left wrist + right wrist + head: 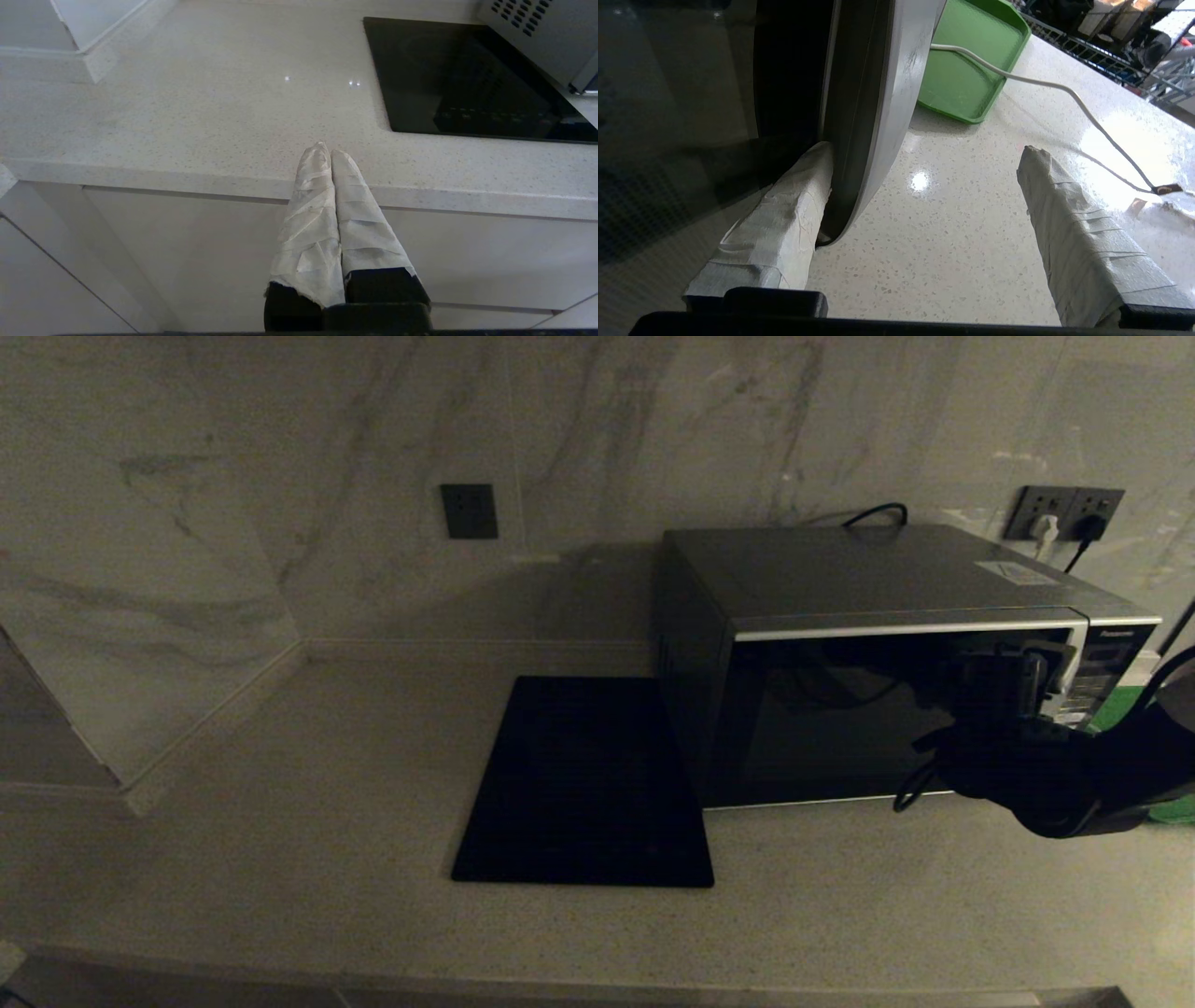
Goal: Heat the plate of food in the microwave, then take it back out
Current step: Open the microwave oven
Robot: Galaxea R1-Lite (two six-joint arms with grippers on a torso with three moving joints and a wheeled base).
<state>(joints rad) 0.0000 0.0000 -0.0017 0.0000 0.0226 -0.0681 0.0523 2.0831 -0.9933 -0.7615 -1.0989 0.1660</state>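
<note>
The silver-grey microwave (887, 579) stands at the back right of the counter, and its dark glass door looks closed in the head view. My right gripper (1018, 681) is at the door's right edge, beside the button panel. In the right wrist view this gripper (927, 151) is open. One taped finger (784, 219) is tucked against the dark glass behind the curved silver trim (887, 93), while the other finger (1073, 233) stands free over the counter. The plate of food is out of view. My left gripper (327, 149) is shut on nothing, parked at the counter's front edge.
A flat black glass cooktop (583, 784) lies on the counter left of the microwave. An empty green tray (971, 70) sits to the microwave's right, with a white cable (1041, 84) trailing across the counter. Wall sockets (1064, 513) are behind the microwave.
</note>
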